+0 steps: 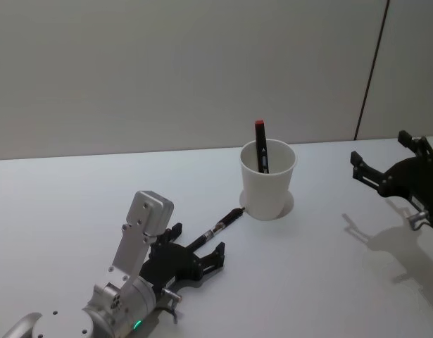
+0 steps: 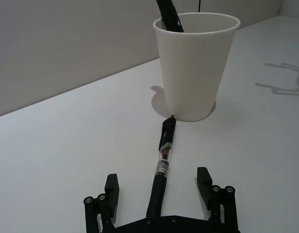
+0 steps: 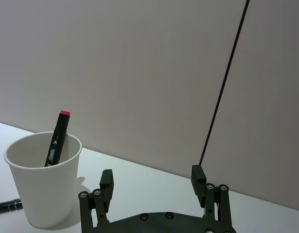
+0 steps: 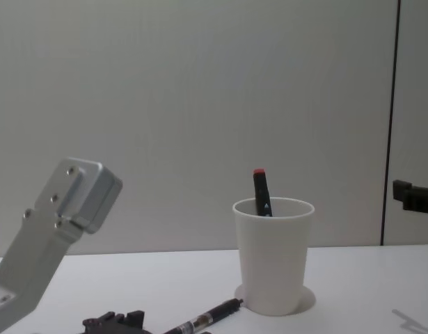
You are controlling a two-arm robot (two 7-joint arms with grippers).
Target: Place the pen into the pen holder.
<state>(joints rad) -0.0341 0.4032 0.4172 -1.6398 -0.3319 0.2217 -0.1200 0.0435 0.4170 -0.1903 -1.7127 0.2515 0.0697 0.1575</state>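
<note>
A black pen (image 1: 220,225) with a clear middle section lies flat on the white table, its front end right by the foot of the pen holder (image 1: 267,179), a white paper cup. A black marker with a red cap (image 1: 261,144) stands inside the cup. My left gripper (image 1: 200,241) is low over the table and open, one finger on each side of the pen's rear end (image 2: 164,165), touching nothing. My right gripper (image 1: 380,149) hovers open and empty to the right of the cup, which appears in its wrist view as the pen holder (image 3: 42,189).
The white table (image 1: 75,204) runs back to a plain grey wall. A dark vertical seam (image 1: 371,70) marks the wall at the right. My left arm's silver wrist housing (image 1: 142,232) rises behind the left gripper.
</note>
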